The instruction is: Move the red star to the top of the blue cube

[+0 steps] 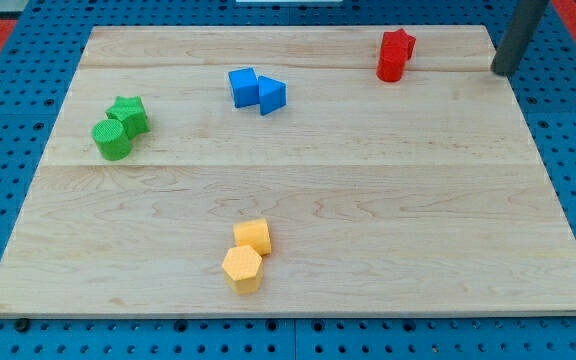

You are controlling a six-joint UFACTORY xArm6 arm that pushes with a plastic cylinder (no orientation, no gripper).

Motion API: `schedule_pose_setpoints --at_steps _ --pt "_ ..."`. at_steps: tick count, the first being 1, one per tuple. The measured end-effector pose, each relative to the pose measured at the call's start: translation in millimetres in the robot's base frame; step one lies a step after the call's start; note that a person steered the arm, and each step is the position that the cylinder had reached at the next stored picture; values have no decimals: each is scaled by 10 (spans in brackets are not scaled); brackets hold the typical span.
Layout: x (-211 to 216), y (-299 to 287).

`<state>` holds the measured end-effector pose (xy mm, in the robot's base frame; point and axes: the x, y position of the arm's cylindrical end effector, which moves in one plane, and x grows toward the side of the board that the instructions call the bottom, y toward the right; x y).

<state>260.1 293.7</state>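
Note:
The red star (pixel 400 43) sits near the view's top edge of the wooden board (pixel 388 200), right of centre, touching a red cylinder (pixel 389 67) just below it. The blue cube (pixel 243 87) lies to the left of the star, at the upper middle, with a blue triangular block (pixel 273 95) touching its right side. My tip (pixel 505 71) rests at the board's upper right edge, well to the right of the red star and apart from every block.
A green star (pixel 129 114) and a green cylinder (pixel 112 140) sit together at the left. A yellow cube (pixel 254 236) and a yellow hexagonal block (pixel 241 268) sit together at the bottom middle. A blue perforated surface (pixel 8 120) surrounds the board.

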Motion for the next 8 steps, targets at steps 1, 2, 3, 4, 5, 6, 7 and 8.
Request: schedule_pose_setpoints --at_steps 1,2,3,4,5,6,7,8 --pt "-129 -161" --pt "-199 -542" --pt "-265 -994" --pt "-256 -1614" --pt "-255 -2179" --pt "-104 -2497" --pt "226 -2497" --pt "333 -2528"
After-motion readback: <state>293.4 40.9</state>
